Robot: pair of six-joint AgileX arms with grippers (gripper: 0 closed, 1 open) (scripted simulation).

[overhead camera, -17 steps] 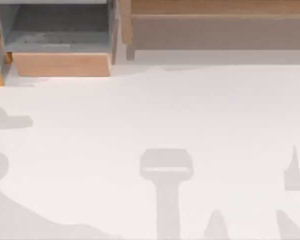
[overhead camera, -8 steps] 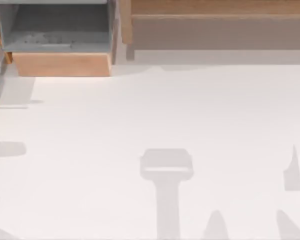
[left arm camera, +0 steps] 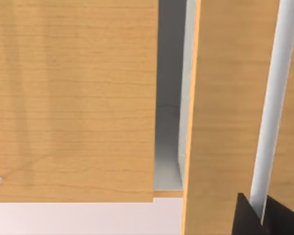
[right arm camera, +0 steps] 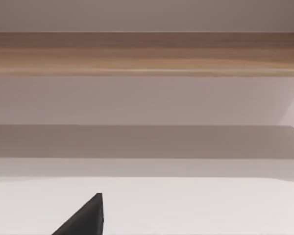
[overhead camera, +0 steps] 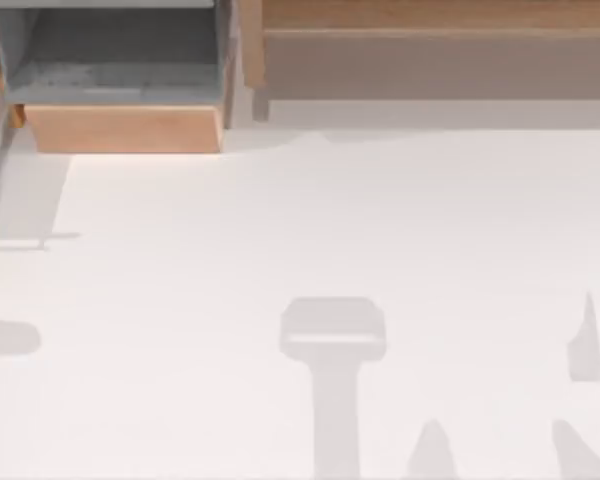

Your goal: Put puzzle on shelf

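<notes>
Shelf [overhead camera: 440, 62] — unlabelled, beside cubby [overhead camera: 120, 80]

Long wooden shelf [right arm camera: 147, 54] edge, pale table [right arm camera: 196, 205] below, dark hand fingertip [right arm camera: 88, 218]

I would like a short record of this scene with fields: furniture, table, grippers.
shelf: long brown ledge with a darker front face, at the top view's top right
cubby: grey-walled, with a light-wood front board, at the top left
table: white surface carrying grey shadows
left gripper: dark fingertip close to light-wood cabinet panels
right gripper: dark fingertip above the table, facing the shelf
</notes>
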